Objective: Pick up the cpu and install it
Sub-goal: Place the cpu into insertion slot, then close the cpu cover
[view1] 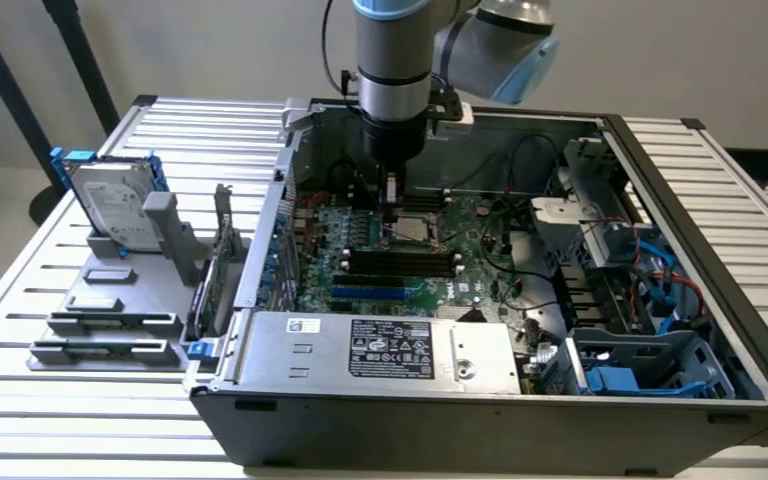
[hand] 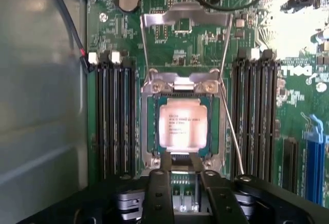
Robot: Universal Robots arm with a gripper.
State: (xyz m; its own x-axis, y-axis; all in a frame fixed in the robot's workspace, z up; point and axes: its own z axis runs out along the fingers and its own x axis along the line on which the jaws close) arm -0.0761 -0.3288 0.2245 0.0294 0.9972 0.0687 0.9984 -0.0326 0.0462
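Note:
The cpu (hand: 183, 126), a small silvery square chip with printed text, lies flat in the motherboard socket (hand: 150, 126). The socket's metal load plate (hand: 184, 18) stands raised behind it. My gripper (hand: 181, 157) hovers just over the chip's near edge. Its two dark fingers (hand: 164, 165) stand a little apart and hold nothing. In the exterior view the gripper (view1: 391, 213) reaches down into the open computer case (view1: 491, 400), right above the socket (view1: 414, 232) in the middle of the green board.
Black memory slots (hand: 115, 116) flank the socket on both sides, and a thin lever wire (hand: 234, 131) runs beside it. Outside the case, on the exterior view's left, a grey rack (view1: 111, 320) holds a hard drive with a blue frame (view1: 111, 205). Cables and drive bays (view1: 624, 290) fill the case's right side.

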